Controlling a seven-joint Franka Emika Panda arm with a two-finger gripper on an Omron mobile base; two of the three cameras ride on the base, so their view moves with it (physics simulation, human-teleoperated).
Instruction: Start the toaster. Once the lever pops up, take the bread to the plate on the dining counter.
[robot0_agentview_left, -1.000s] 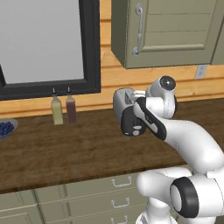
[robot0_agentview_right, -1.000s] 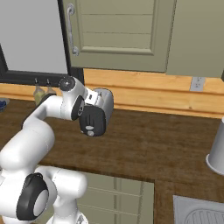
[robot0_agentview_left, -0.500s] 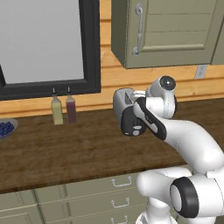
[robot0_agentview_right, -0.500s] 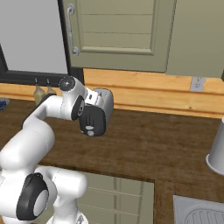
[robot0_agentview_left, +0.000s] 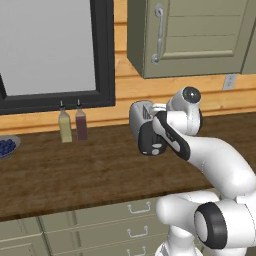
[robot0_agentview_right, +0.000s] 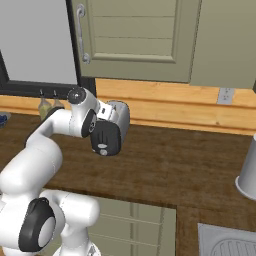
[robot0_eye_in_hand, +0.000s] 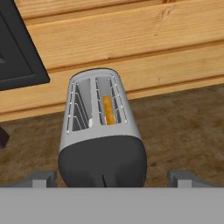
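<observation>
No readable text, no labels, brands, numbers or signs on anything in view

Toaster (robot0_eye_in_hand: 98, 127): brushed silver metal, matt black end; worktop (robot0_agentview_left: 75, 170): dark wood grain.

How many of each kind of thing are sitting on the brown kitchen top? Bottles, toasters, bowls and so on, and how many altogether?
Bottles: 2, one yellowish, one dark red
Toaster: 1, with bread in one slot
Grey bowl: 1
Pale grey container: 1
Total: 5
</observation>
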